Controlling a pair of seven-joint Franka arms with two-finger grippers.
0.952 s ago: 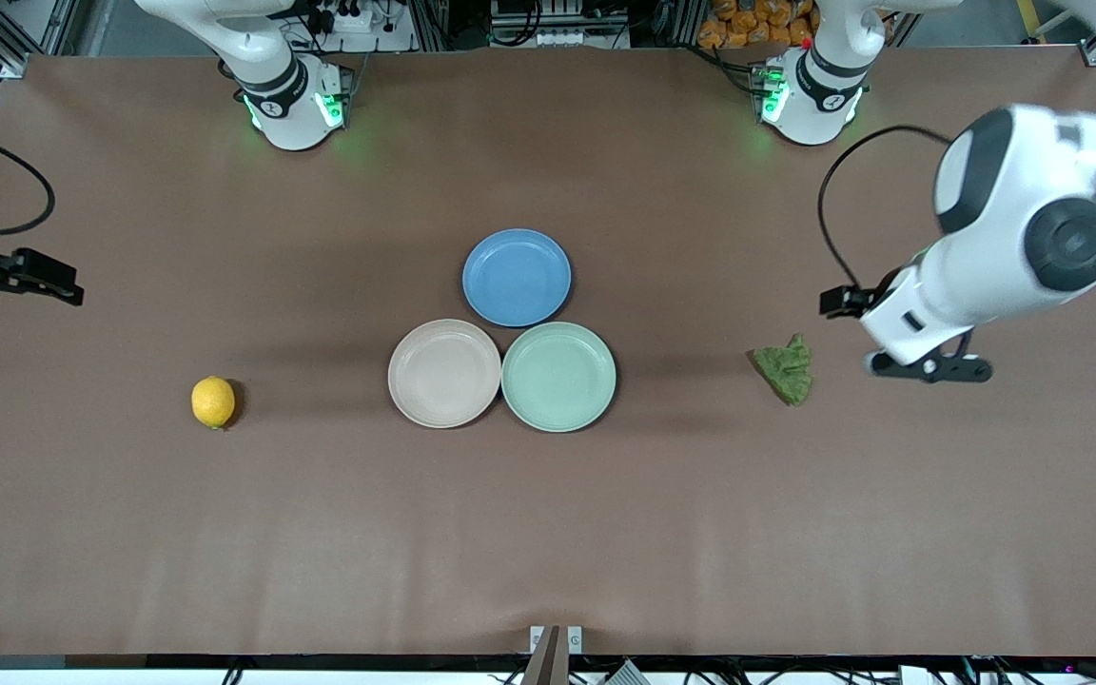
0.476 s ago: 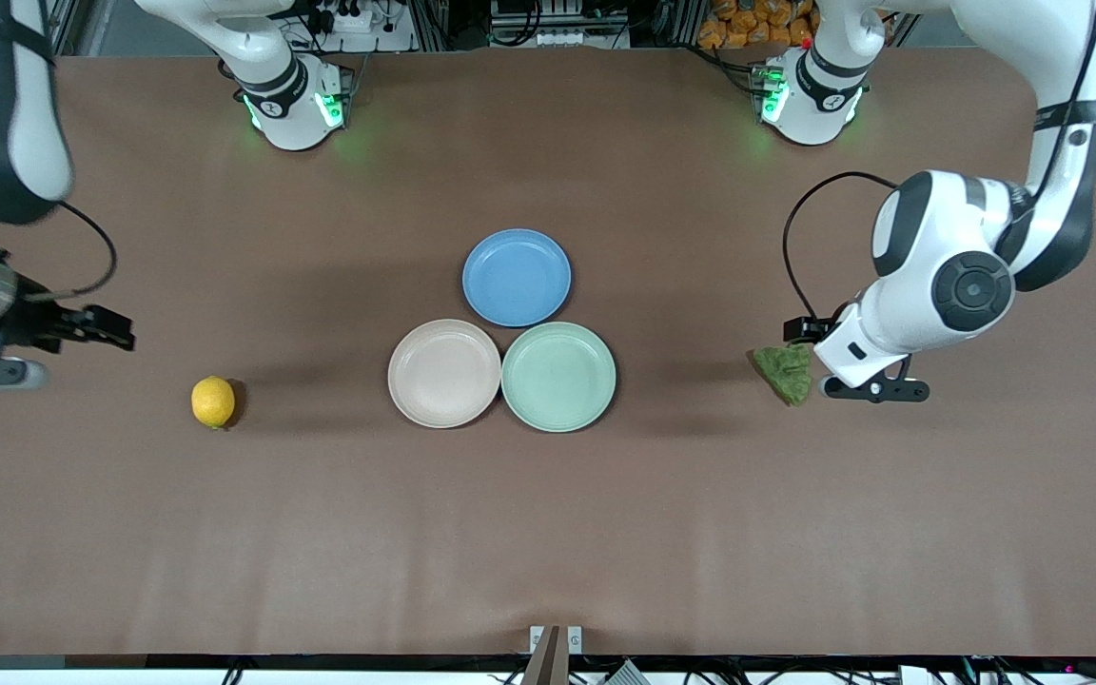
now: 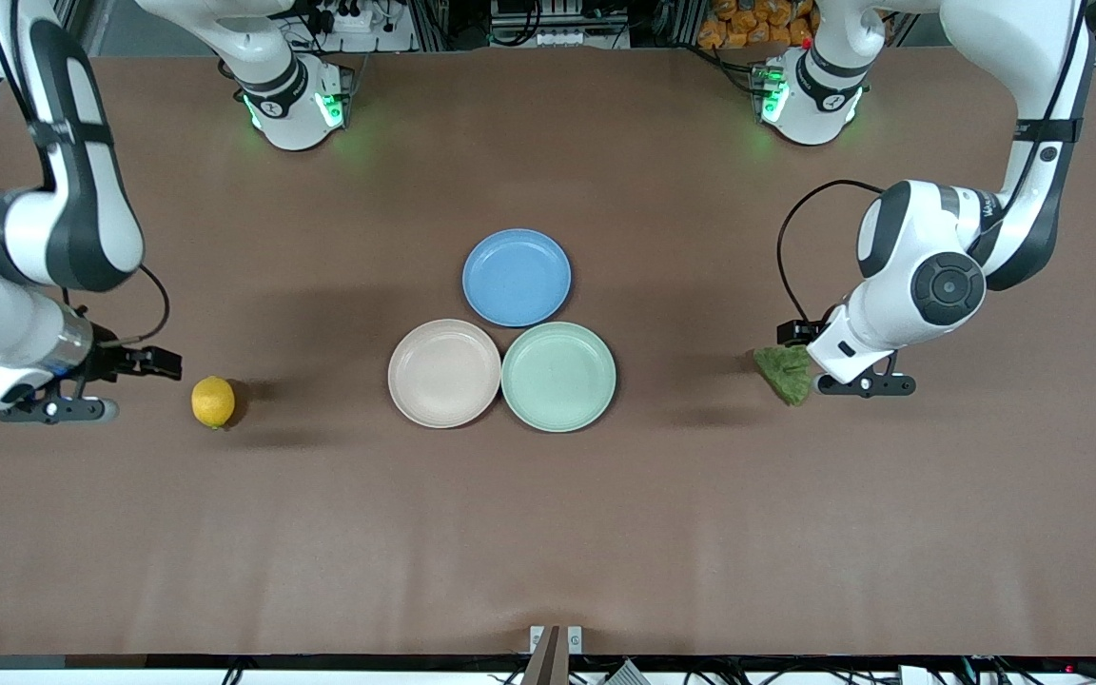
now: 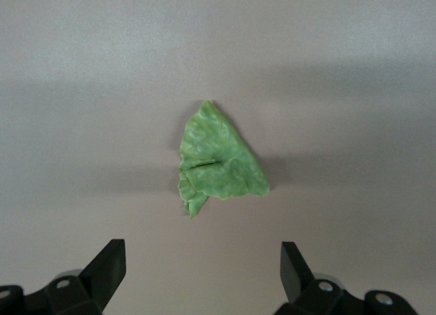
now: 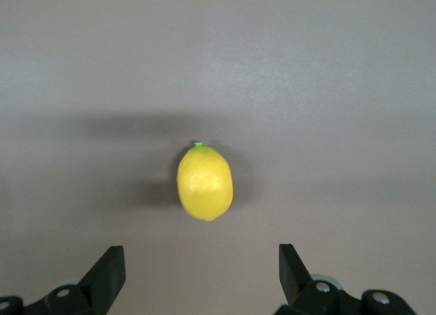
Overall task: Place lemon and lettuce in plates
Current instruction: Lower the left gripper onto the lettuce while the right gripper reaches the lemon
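Observation:
The yellow lemon (image 3: 213, 401) lies on the table toward the right arm's end; it also shows in the right wrist view (image 5: 204, 182). My right gripper (image 3: 160, 362) is open and empty, still high above the table near the lemon and apart from it (image 5: 202, 260). The green wrinkly lettuce (image 3: 784, 372) lies toward the left arm's end and shows in the left wrist view (image 4: 216, 163). My left gripper (image 3: 792, 332) is open and empty, over the table at the lettuce's edge (image 4: 203, 260). The beige-pink plate (image 3: 444, 373) and mint green plate (image 3: 558, 377) sit side by side mid-table, both empty.
An empty blue plate (image 3: 517, 277) sits touching the two plates, farther from the front camera. The brown table (image 3: 548, 533) stretches bare between the plates and each object.
Both arms have swung in from the table's ends and come down, the right gripper toward the lemon, the left gripper toward the lettuce. Lemon, lettuce and plates have not moved.

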